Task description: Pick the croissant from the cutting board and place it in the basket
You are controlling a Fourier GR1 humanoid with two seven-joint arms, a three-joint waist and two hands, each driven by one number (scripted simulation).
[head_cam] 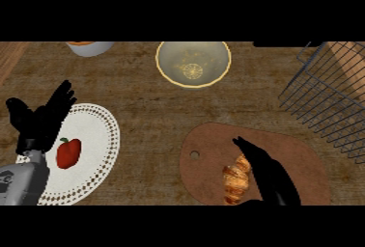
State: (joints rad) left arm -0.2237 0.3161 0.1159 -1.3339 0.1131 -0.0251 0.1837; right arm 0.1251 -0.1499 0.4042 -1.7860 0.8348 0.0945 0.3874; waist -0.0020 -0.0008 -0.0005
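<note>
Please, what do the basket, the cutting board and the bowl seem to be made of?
Basket: apparently thin dark metal wire; it is an open grid and the counter shows through it.
Cutting board: probably wood, matte reddish brown, with a hanging hole; no clear grain shows.
Bowl: likely glazed ceramic, pale cream with a yellowish rim.

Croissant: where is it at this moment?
In the head view the croissant lies low and right of centre on the cutting board, just left of the right hand; the basket stands farther up at the right.
</note>
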